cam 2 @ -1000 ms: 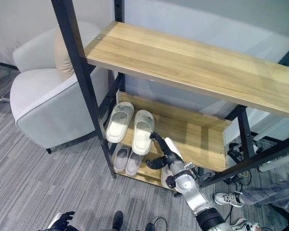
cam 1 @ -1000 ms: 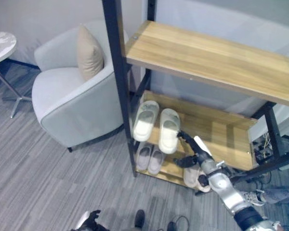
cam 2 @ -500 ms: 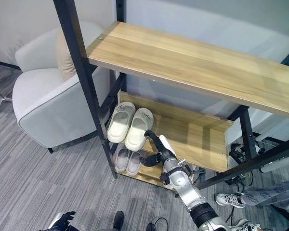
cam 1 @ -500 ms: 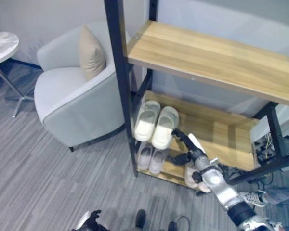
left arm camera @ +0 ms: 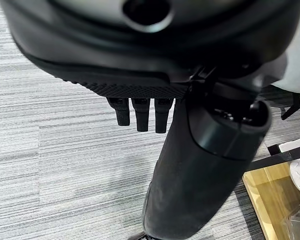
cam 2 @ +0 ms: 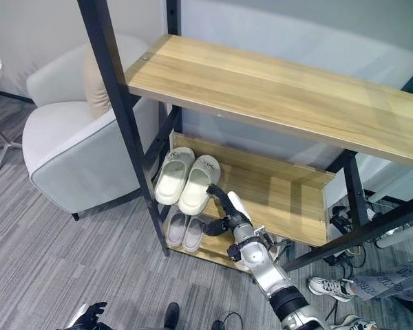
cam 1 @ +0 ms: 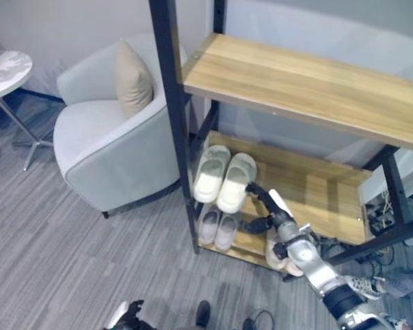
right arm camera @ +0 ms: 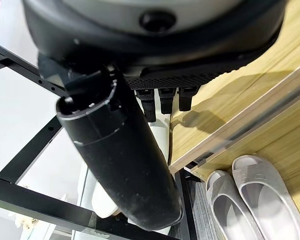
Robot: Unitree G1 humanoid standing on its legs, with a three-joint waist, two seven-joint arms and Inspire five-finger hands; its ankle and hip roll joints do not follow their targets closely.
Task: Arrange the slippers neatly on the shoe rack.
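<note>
A: Right, we're at the shoe rack (cam 1: 296, 86), and the right hand (cam 1: 261, 206) is up against the white slippers (cam 1: 224, 180) on the middle shelf (cam 1: 310, 189), fingers stretched out straight, thumb apart, gripping nothing.

B: That looks like a nudge, not a pick. Fingertips against the right side of the right-hand slipper, pushing it in beside its partner, I'd say.

A: And it shows! 1 second ago that slipper sat apart and askew; now the 2 lie side by side, touching, at the shelf's left end by the black post (cam 1: 175, 117).

B: The hand has followed it leftward too. Also, the whole picture has shifted a little, so that's the camera moving, not the armchair (cam 1: 113, 148).

A: Down below, the grey slippers (cam 1: 217, 227) sit paired on the bottom shelf (cam 1: 246, 244), and another pale pair (cam 1: 282, 251) sits to their right, partly hidden by the forearm.

B: Left hand?

A: The left hand (left arm camera: 140, 112) hangs low over the grey floor (cam 1: 62, 261), fingers straight, idle, holding nothing.

B: So the white pair looks nearly squared. My guess: 1 more small push to line up the near ends.
</note>
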